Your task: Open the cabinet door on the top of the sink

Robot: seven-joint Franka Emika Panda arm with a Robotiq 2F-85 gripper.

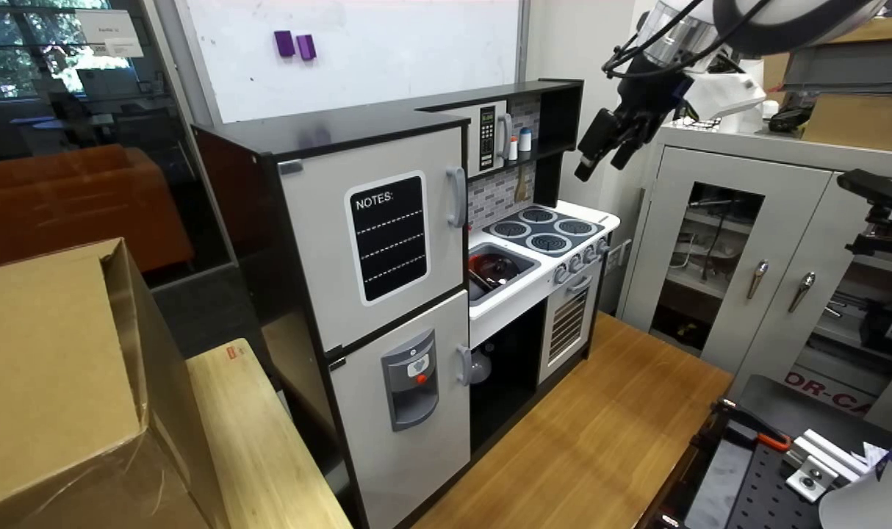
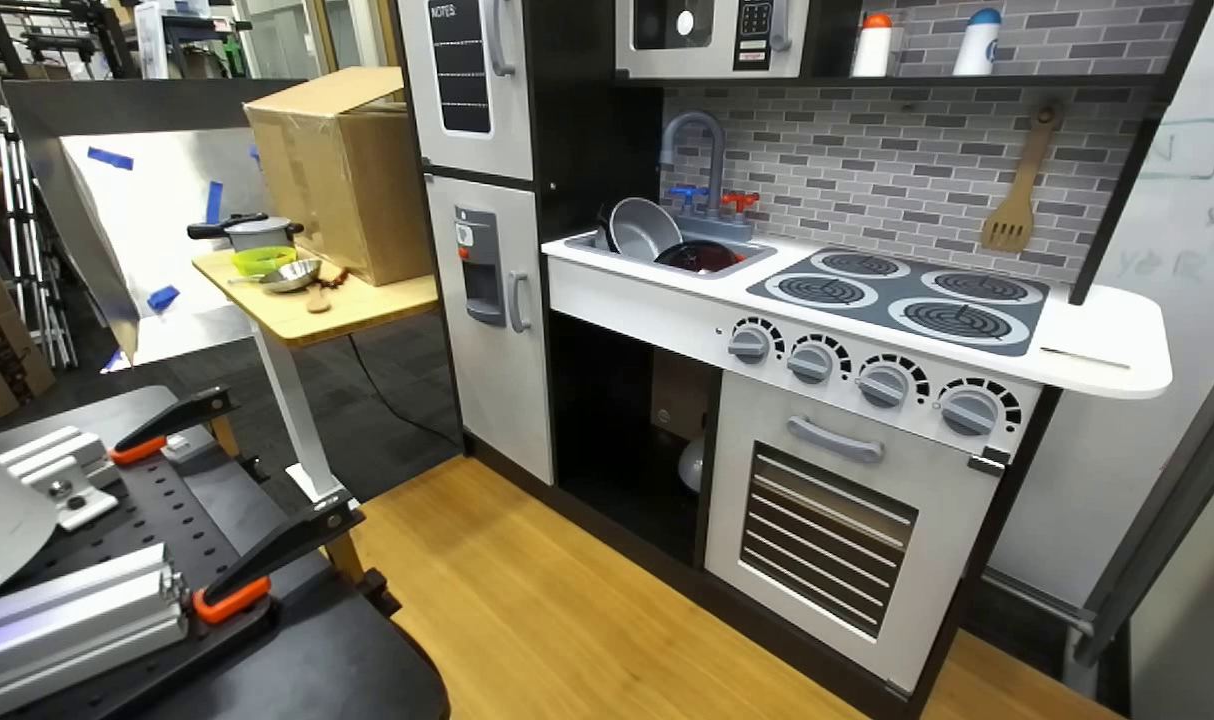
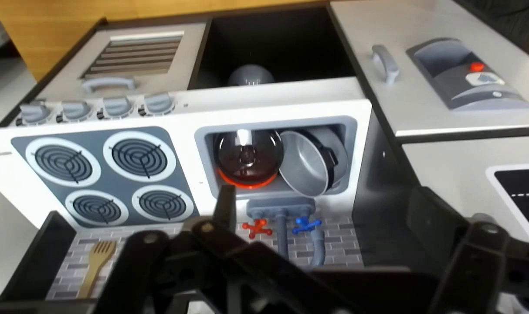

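Cabinet door (image 2: pixel 724 40) is closed, up above the sink (image 3: pixel 273 124) at the fridge-side end of the upper unit (image 1: pixel 561 117), lower edge running along that unit's bottom edge. Gonna guess it's light and stiff, just a thin panel, so no big tug needed. I'd take hold of the grey handle (image 1: pixel 505 136), the upright bar near the edge farthest from the fridge (image 2: pixel 517 235). Looks like smooth plastic, so a timid pinch could slide off; I'd go for the middle of it, gripping from both sides. My money's on it being hinged fridge-side, so the pull probably has to swing in an arc, otherwise I'd just be stressing things. As for me, my claw (image 1: pixel 602 169) is spread wide with nothing in it, fingers (image 3: pixel 226 205) well apart in the wrist view. In an exterior view my arm (image 1: pixel 806 16) comes in from high up, claw angled down, hanging higher than the outer corner of the counter (image 2: pixel 1117 322) and not on the handle yet. Can't really tell how far I am from the upper unit's front edge.
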